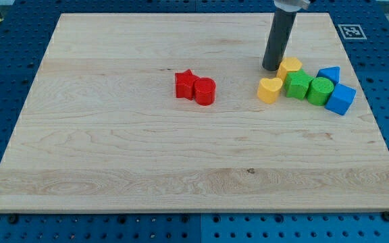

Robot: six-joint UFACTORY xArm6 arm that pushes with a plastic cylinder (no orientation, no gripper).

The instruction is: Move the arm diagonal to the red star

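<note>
The dark rod's tip [271, 68] stands near the wooden worktop's [113, 169] far right corner, touching the yellow block [290, 67]. The small red star-shaped block [185, 84] lies just left of the middle, slightly nearer. No jaws exist; nothing is grasped.

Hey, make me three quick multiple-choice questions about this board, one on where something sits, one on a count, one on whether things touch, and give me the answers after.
1. Where is my tip relative to the red star?
A. toward the view's top right of it
B. directly below it
C. at its left

2. How many yellow blocks are on the board?
A. one
B. two
C. four

3. How do the red star and the red cylinder stand?
A. far apart
B. stacked
C. side by side, touching

Answers:
1 A: my tip rests up and right of the red star, beside the yellow block.
2 B: that one plus the yellow heart.
3 C: the red cylinder presses against the star's right side.
</note>
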